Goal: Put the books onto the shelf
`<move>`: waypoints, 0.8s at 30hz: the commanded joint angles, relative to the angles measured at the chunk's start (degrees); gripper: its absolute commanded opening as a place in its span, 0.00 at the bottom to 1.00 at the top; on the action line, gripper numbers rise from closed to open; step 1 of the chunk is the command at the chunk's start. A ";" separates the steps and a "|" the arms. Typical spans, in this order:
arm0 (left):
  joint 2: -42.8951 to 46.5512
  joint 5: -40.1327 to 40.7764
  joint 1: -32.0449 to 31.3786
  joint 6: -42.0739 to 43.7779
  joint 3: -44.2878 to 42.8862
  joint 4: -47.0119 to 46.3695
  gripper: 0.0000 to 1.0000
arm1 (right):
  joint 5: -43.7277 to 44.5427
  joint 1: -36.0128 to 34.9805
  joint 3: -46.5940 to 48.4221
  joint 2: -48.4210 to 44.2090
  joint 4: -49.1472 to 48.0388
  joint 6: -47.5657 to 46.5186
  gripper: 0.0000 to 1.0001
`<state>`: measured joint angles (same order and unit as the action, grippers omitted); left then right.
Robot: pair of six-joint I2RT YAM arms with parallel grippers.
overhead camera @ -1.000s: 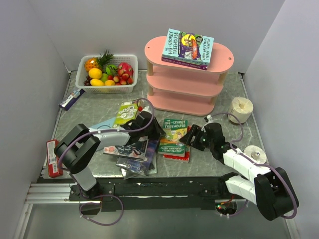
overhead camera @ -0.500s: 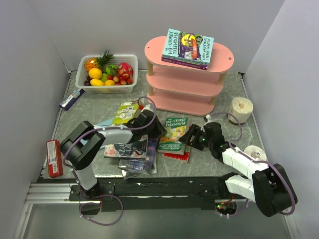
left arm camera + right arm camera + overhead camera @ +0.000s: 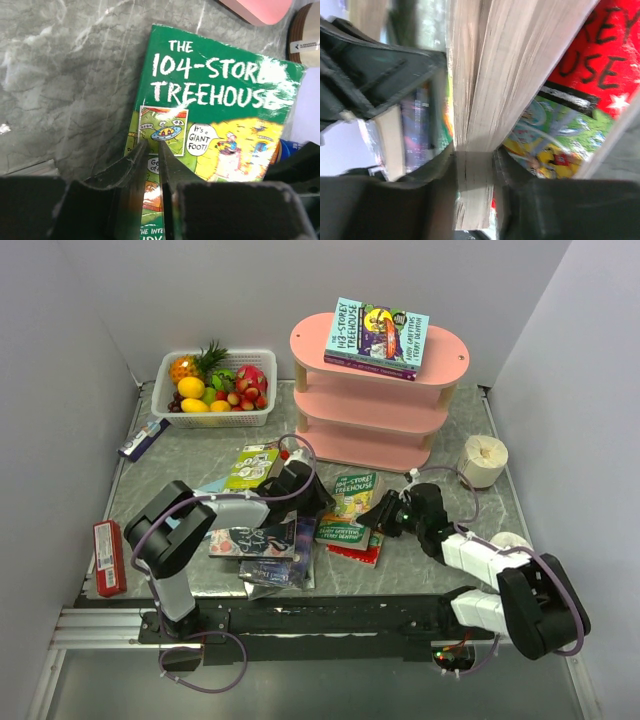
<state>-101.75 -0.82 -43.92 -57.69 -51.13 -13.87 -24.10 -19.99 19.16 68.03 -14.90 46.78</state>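
The right claw point(image 3: 474, 165) has clenched onto the green Treehouse book point(image 3: 220, 100), with the left claw point(image 3: 152, 150) nearly shut at its cover.

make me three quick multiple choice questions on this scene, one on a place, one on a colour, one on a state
1. Where does the teal book lie?
A. on the shelf's top tier
B. on its middle tier
C. on its bottom tier

2. What colour is the shelf?
A. white
B. pink
C. blue

3. What are the right fingers doing?
A. spread wide open
B. shut on nothing
C. clamped on the green book's page edge

Answers:
1 A, the top view shows it flat on the top tier.
2 B, all three tiers are pink.
3 C, the right wrist view shows them pinching the pages.
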 commanded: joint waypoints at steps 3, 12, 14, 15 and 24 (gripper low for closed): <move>3.64 3.36 -0.64 2.85 2.88 16.13 0.25 | -1.21 -0.31 0.70 -9.46 4.15 -3.27 0.00; 28.41 -9.52 8.23 9.51 4.73 19.76 0.61 | -22.46 0.74 20.36 -14.08 28.76 -13.56 0.00; 32.74 -15.32 11.31 11.54 4.47 20.63 0.67 | -29.66 0.21 21.27 -13.71 25.20 -9.03 0.00; 36.94 -16.05 12.01 13.03 4.20 21.42 0.72 | -31.69 0.21 21.71 -13.71 22.05 -7.25 0.00; 55.87 -28.85 17.20 17.61 6.13 20.74 0.96 | -43.54 1.00 34.62 -11.97 35.02 -7.59 0.00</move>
<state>-49.39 -19.16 -28.08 -43.46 -46.30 7.94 -56.36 -19.62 46.65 55.24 16.91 38.02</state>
